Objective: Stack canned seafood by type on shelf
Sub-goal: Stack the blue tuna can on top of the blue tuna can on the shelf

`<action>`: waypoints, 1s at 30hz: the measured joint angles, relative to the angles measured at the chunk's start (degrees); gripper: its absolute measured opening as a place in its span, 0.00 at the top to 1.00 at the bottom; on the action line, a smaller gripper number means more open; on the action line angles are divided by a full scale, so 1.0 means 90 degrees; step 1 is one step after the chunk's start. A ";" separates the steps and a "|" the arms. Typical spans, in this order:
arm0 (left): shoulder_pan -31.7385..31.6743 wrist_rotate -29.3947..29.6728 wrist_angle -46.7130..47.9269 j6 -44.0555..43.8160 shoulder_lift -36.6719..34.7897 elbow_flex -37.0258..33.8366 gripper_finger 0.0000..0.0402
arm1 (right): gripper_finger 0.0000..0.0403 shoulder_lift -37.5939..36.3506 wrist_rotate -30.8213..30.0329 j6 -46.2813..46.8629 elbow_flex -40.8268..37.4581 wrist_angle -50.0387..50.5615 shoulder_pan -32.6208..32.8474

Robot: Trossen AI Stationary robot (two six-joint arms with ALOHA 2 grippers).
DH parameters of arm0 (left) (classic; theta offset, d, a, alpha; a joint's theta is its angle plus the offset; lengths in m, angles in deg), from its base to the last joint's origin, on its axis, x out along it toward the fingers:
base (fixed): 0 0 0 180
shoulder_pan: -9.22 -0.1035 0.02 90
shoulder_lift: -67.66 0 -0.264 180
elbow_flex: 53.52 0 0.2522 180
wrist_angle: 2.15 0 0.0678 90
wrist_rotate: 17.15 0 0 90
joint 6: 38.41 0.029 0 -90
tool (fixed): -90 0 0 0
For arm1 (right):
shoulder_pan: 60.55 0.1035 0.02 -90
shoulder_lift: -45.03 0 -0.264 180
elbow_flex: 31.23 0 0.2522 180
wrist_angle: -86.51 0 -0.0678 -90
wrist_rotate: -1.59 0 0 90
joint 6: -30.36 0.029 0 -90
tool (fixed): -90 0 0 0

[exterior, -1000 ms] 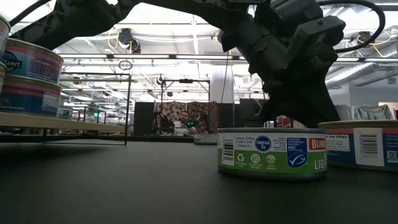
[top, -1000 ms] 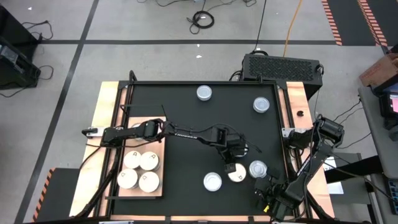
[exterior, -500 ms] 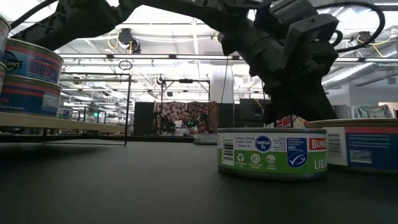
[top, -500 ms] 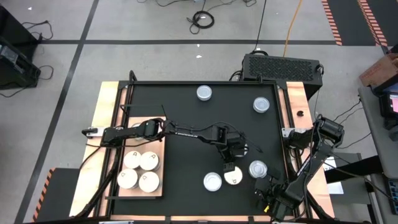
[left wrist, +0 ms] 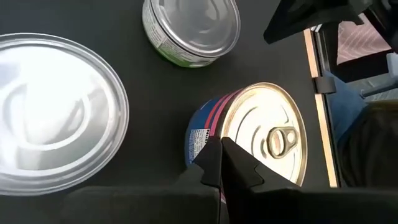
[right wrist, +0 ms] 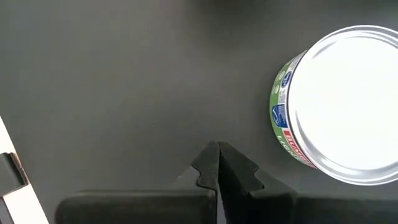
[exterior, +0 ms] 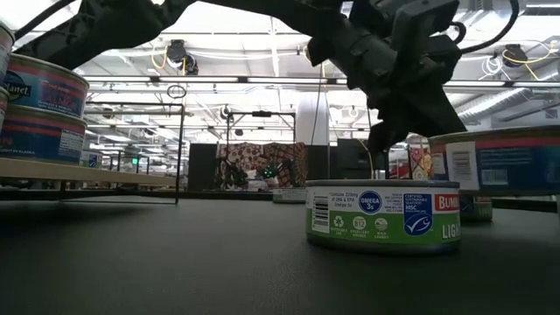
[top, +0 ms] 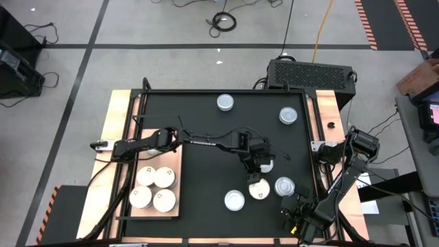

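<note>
Fingers (left wrist: pixel 239 171) of the left gripper (left wrist: pixel 221 144) are pressed together, tips at the rim of a cream-topped tin (left wrist: pixel 267 134); they pinch it. Rigid, slick and dense-looking, it can be held by a pinch on its rim. The right gripper (right wrist: pixel 217 155) waits, closed.

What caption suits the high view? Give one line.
Left tool pinches a cream-topped tin on the black mat; four others sit on the shelf.

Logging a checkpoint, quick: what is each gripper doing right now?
Left gripper: closed, pinching the rim of the cream-topped can.
Right gripper: closed, holding nothing.
</note>
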 joint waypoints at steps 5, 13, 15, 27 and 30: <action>-0.0037 -0.0261 0.0053 0.0000 -0.0109 0.0000 1.00 | 1.00 0.0000 -0.0002 0.0029 0.0002 -0.0004 0.0000; -0.0043 -0.0331 0.0263 0.0163 -0.0434 0.0002 1.00 | 1.00 0.0000 -0.0020 0.0031 0.0002 0.0001 0.0000; -0.0064 -0.0330 0.0445 0.0287 -0.0613 0.0007 1.00 | 1.00 0.0000 -0.0033 0.0046 0.0002 0.0004 -0.0002; -0.0393 -0.0262 0.1679 0.0916 -0.1638 0.0006 1.00 | 1.00 0.0000 -0.0424 0.0046 0.0002 0.0059 -0.0005; -0.0485 -0.0230 0.1990 0.1085 -0.1866 0.0005 1.00 | 1.00 0.0000 -0.0544 0.0046 0.0002 0.0096 -0.0005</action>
